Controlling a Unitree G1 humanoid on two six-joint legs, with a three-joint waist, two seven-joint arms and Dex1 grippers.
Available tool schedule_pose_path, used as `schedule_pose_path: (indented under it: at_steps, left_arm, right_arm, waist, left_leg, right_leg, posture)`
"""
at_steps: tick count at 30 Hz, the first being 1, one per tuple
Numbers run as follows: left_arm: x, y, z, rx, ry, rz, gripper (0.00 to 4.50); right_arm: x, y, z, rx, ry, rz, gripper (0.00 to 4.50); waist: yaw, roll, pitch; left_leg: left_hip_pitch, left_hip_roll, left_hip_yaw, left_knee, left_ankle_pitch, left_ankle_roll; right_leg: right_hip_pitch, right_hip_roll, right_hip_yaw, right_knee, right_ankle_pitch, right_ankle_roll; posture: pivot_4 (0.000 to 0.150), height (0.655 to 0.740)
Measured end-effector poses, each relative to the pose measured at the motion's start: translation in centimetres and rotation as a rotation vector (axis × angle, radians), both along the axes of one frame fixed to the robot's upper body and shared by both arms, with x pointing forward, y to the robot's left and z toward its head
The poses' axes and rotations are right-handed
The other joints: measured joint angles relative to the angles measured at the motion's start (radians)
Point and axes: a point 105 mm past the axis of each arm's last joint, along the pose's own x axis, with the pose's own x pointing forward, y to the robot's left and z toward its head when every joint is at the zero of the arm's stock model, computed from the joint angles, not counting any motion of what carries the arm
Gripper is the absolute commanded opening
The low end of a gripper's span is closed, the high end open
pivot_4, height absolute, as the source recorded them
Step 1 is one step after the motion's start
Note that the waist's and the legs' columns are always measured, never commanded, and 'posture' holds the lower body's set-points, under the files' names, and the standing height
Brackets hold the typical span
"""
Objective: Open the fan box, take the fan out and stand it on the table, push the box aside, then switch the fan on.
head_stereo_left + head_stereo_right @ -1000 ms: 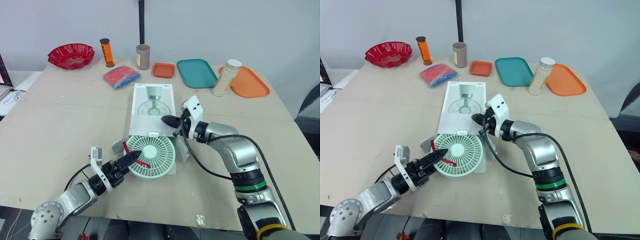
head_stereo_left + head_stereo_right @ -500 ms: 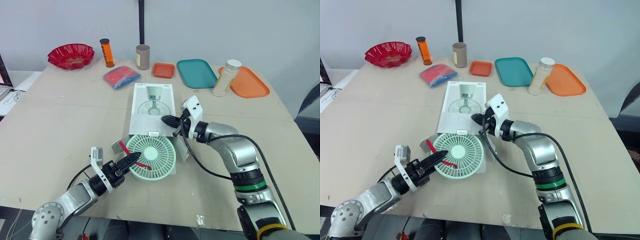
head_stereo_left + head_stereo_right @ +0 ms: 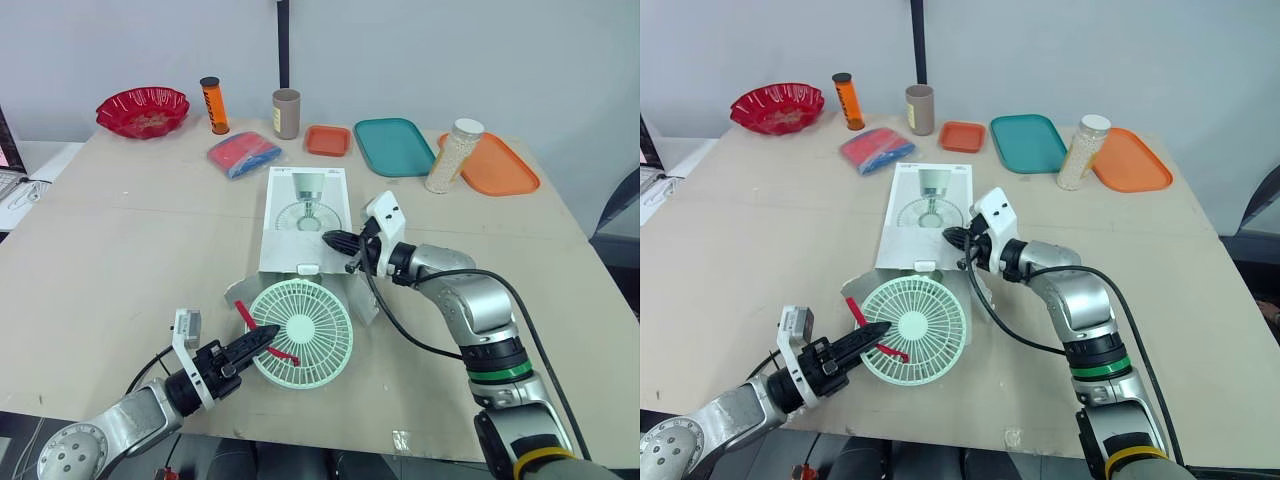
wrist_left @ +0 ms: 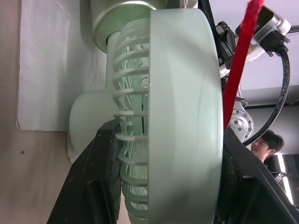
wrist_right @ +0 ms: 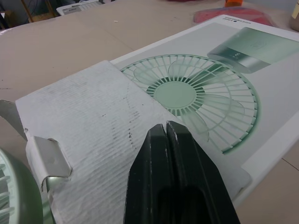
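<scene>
Left arm: stretched forward and low.
Left gripper [image 3: 267,333]: fingers [image 4: 100,182] clamped on the fan [image 3: 305,318], its rim held between them.
Right arm: bent at the elbow, forearm turned inward.
Right gripper [image 3: 332,240]: fingers [image 5: 159,154] pressed together.

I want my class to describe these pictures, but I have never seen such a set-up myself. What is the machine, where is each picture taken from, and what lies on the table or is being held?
This is a humanoid robot with two arms. The two wide pictures come from cameras in its head, looking down over a table. The two close-up pictures come from a camera on each wrist. The left hand is shut on the rim of a pale green fan, which is at the open end of its white box. The right hand, with its fingers together, is over the box's open flap. Along the far side are a red bowl, an orange tube, a brown cylinder, a red and blue packet, a small orange tray, a teal tray, a jar of white grains and a large orange tray.
</scene>
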Motion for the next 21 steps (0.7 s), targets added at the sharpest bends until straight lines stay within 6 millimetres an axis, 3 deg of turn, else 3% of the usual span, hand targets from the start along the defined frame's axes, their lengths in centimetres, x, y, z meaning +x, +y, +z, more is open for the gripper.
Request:
schedule_pose_path:
  at_steps: [3, 4, 6, 7, 14, 21]
  left_arm:
    - [-0.1, 0.2, -0.2, 0.022, 0.002, -0.004, 3.23]
    - [-0.1, 0.2, -0.2, 0.025, 0.004, -0.004, 3.35]
    - [-0.1, 0.3, -0.4, 0.027, 0.008, -0.001, 4.19]
    - [-0.1, 0.3, -0.3, 0.026, 0.007, -0.002, 4.32]
    - [-0.7, 0.9, -0.1, 0.031, -0.027, -0.014, 4.42]
    - [-1.7, 3.3, -0.4, 0.109, -0.12, -0.016, 4.42]
  right_arm:
    - [0.0, 0.1, 0.0, 0.004, 0.0, 0.002, 0.0]
    - [0.0, 0.1, 0.0, 0.004, 0.0, 0.002, 0.0]
    - [0.0, 0.2, 0.0, 0.005, 0.001, 0.002, 0.0]
    - [0.0, 0.2, 0.0, 0.006, 0.001, 0.003, 0.0]
    - [0.0, 0.3, 0.0, 0.008, 0.002, 0.006, 0.0]
    - [-0.2, 0.4, 0.0, 0.007, 0.004, 0.023, 0.0]
  waist:
    - [0.0, 0.0, 0.0]
    - [0.0, 0.0, 0.0]
    - [0.0, 0.0, 0.0]
    - [0.0, 0.0, 0.0]
    - [-0.001, 0.0, 0.0]
    - [-0.001, 0.0, 0.001]
  left_leg:
    - [0.0, 0.0, 0.0, 0.0, 0.0, 0.0]
    - [0.0, 0.0, 0.0, 0.0, 0.0, 0.0]
    - [0.0, 0.0, 0.0, 0.0, 0.0, 0.0]
    - [0.0, 0.0, 0.0, 0.0, 0.0, 0.0]
    - [0.0, 0.0, 0.001, -0.001, 0.0, 0.0]
    - [0.0, 0.0, 0.001, -0.001, 0.0, 0.0]
  right_leg:
    - [0.0, 0.0, 0.0, 0.0, 0.0, 0.0]
    - [0.0, 0.0, 0.0, 0.0, 0.0, 0.0]
    - [0.0, 0.0, 0.0, 0.0, 0.0, 0.0]
    - [0.0, 0.0, 0.0, 0.0, 0.0, 0.0]
    - [-0.001, 0.0, 0.0, 0.0, 0.0, 0.0]
    - [-0.002, 0.0, 0.0, 0.0, -0.001, -0.001]
  posture:
    - [0.15, 0.7389]
    - [0.15, 0.7389]
    - [0.15, 0.7389]
    - [0.15, 0.7389]
    - [0.15, 0.7389]
    - [0.15, 0.7389]
